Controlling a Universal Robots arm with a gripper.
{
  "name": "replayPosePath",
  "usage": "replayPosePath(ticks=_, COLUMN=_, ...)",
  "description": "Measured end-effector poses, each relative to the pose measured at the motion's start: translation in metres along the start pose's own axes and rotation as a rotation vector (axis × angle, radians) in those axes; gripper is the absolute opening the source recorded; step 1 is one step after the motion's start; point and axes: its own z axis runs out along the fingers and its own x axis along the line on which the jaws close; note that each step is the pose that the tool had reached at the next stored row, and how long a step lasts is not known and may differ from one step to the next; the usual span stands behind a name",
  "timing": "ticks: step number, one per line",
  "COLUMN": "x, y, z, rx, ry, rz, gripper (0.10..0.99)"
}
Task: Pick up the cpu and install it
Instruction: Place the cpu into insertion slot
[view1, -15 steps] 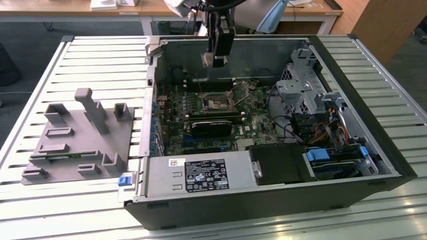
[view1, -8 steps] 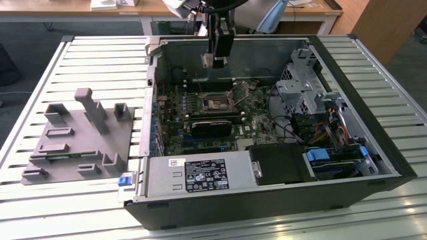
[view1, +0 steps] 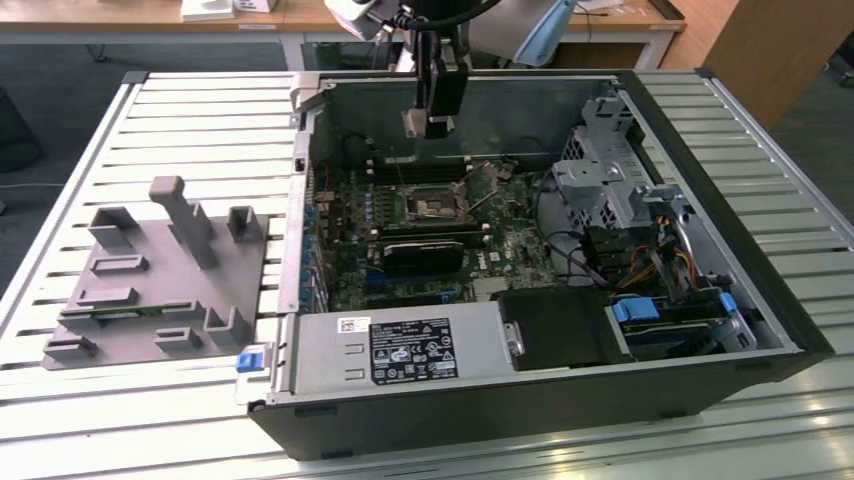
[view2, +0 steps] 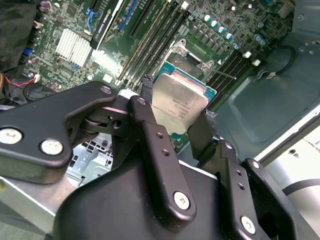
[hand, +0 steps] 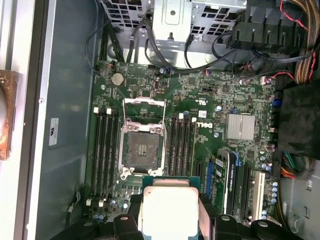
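Cpu (view2: 179, 106) is clamped in your tool (view2: 176, 103). You have the open socket (hand: 142, 147) below it, well apart.

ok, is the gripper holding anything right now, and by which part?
Yes: the gripper is shut on the cpu, its fingers pinching two opposite edges, metal top exposed, above the motherboard.

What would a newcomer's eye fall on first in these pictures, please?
The gripper holds the cpu between its jaws above the open computer case. On the motherboard the dark socket lies open, and a grey fixture with posts stands at the exterior view's left.
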Motion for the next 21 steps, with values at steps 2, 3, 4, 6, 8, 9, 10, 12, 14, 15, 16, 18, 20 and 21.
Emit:
replayPosePath(ticks=2, x=0.0, y=0.0, z=0.0006, rx=0.0, ry=0.0, rz=0.0, gripper=0.533)
replayPosePath(ticks=3, x=0.0, y=0.0, z=0.0009, rx=0.0, ry=0.0, rz=0.0, gripper=0.533)
replayPosePath(ticks=4, x=0.0, y=0.0, z=0.0011, rx=0.0, ry=0.0, rz=0.0, gripper=0.533)
replayPosePath(ticks=6, x=0.0, y=0.0, z=0.0017, rx=0.0, ry=0.0, rz=0.0, gripper=0.533)
replayPosePath(ticks=8, x=0.0, y=0.0, z=0.0024, rx=0.0, ry=0.0, rz=0.0, gripper=0.533)
replayPosePath(ticks=9, x=0.0, y=0.0, z=0.0028, rx=0.0, ry=0.0, rz=0.0, gripper=0.533)
replayPosePath(ticks=10, x=0.0, y=0.0, z=0.0031, rx=0.0, ry=0.0, rz=0.0, gripper=0.533)
replayPosePath(ticks=12, x=0.0, y=0.0, z=0.0037, rx=0.0, ry=0.0, rz=0.0, gripper=0.533)
replayPosePath(ticks=14, x=0.0, y=-0.0001, z=0.0043, rx=0.0, ry=0.0, rz=0.0, gripper=0.533)
replayPosePath(ticks=15, x=0.0, y=0.0, z=0.0046, rx=0.0, ry=0.0, rz=0.0, gripper=0.533)
replayPosePath(ticks=16, x=0.0, y=0.0, z=0.0049, rx=0.0, ry=0.0, rz=0.0, gripper=0.533)
replayPosePath(ticks=18, x=0.0, y=-0.0001, z=0.0055, rx=0.0, ry=0.0, rz=0.0, gripper=0.533)
replayPosePath(ticks=20, x=0.0001, y=-0.0001, z=0.006, rx=0.0, ry=0.0, rz=0.0, gripper=0.533)
replayPosePath(ticks=21, x=0.0001, y=-0.0001, z=0.0063, rx=0.0, ry=0.0, rz=0.0, gripper=0.533)
